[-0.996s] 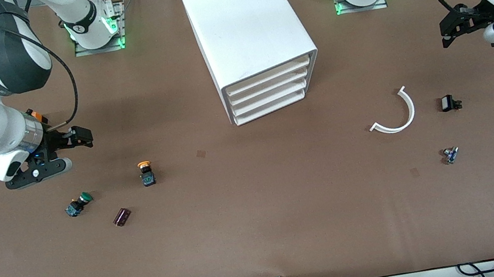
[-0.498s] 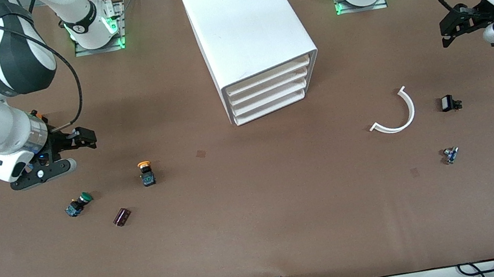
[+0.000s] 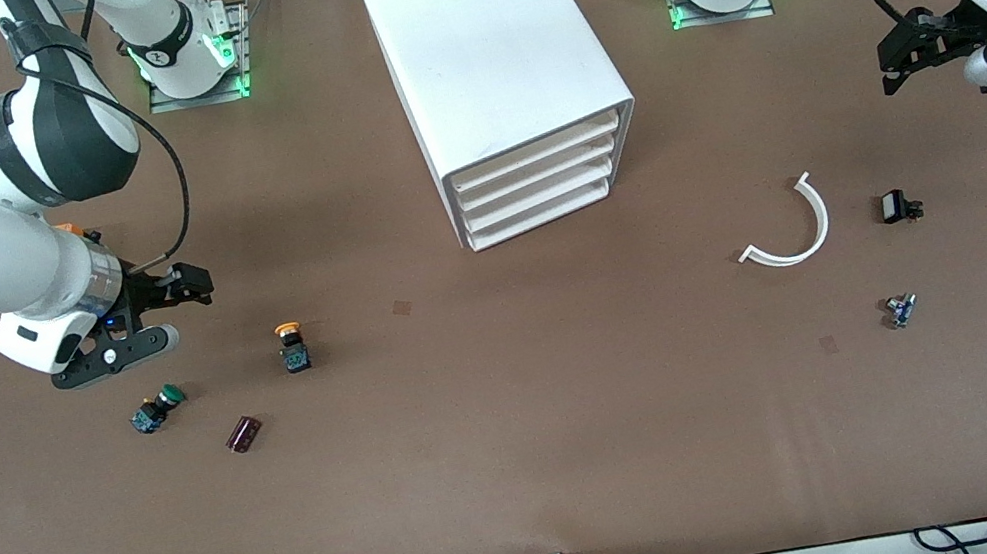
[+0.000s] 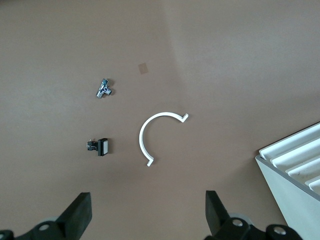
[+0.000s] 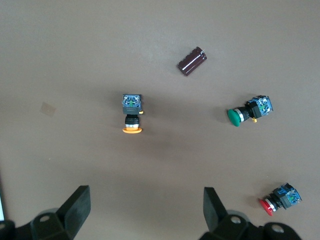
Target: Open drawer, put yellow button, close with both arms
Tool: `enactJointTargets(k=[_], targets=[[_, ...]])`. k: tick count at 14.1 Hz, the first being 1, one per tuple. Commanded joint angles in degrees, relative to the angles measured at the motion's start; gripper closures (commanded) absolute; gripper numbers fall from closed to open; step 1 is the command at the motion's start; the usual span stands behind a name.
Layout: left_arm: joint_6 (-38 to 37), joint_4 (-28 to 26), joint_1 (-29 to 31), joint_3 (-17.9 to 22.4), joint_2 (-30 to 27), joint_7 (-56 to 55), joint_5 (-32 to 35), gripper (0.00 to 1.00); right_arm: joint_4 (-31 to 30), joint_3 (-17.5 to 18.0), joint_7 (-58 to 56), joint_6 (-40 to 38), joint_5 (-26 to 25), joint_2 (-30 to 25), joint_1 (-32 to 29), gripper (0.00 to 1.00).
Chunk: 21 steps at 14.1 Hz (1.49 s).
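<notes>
The white cabinet [image 3: 506, 61] stands mid-table with all four drawers shut; the top drawer [image 3: 532, 151] is flush with the others. The yellow button [image 3: 292, 343] lies on its side on the table, nearer the front camera than the cabinet and toward the right arm's end. It also shows in the right wrist view [image 5: 132, 116]. My right gripper [image 3: 193, 283] is open and empty, over bare table beside the yellow button; its open jaws show in the right wrist view [image 5: 145, 206]. My left gripper [image 3: 896, 58] is open and empty, waiting over the left arm's end of the table [image 4: 148, 211].
A green button [image 3: 158, 407] and a dark cylinder [image 3: 243, 433] lie near the yellow one. A red button [image 5: 280, 199] shows only in the right wrist view. A white curved strip [image 3: 795, 229], a black switch [image 3: 897, 206] and a small metal part [image 3: 900, 310] lie toward the left arm's end.
The right arm and its open gripper have moved steadily toward the yellow button and the middle of the table. The left arm and all objects have not moved.
</notes>
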Motion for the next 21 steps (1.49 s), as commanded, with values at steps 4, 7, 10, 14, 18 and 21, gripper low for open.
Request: enactJointTargets(k=[4, 7, 10, 14, 18, 21], targets=[[-1.3, 2.1, 0.2, -0.2, 0.7, -0.5, -0.2, 0.00, 1.1, -0.3, 0.3, 0.0, 4.6, 1.1, 0.2, 0.00], [-1.3, 2.1, 0.2, -0.2, 0.7, -0.5, -0.2, 0.00, 2.6, -0.3, 0.3, 0.9, 5.6, 4.9, 0.7, 0.00], [-1.3, 2.1, 0.1, -0.2, 0.7, -0.5, -0.2, 0.00, 4.9, -0.3, 0.5, 1.5, 5.6, 8.4, 2.0, 0.00], [-1.3, 2.1, 0.1, -0.2, 0.7, -0.5, -0.2, 0.00, 5.6, -0.2, 2.1, 3.5, 5.7, 10.6, 3.2, 0.00], [-1.3, 2.1, 0.1, -0.2, 0.6, -0.6, -0.2, 0.00, 5.7, -0.2, 3.1, 7.7, 5.7, 14.3, 4.1, 0.00], [-1.3, 2.1, 0.1, -0.2, 0.6, -0.5, -0.2, 0.00, 5.4, -0.5, 3.6, 8.6, 4.6, 16.1, 5.3, 0.00]])
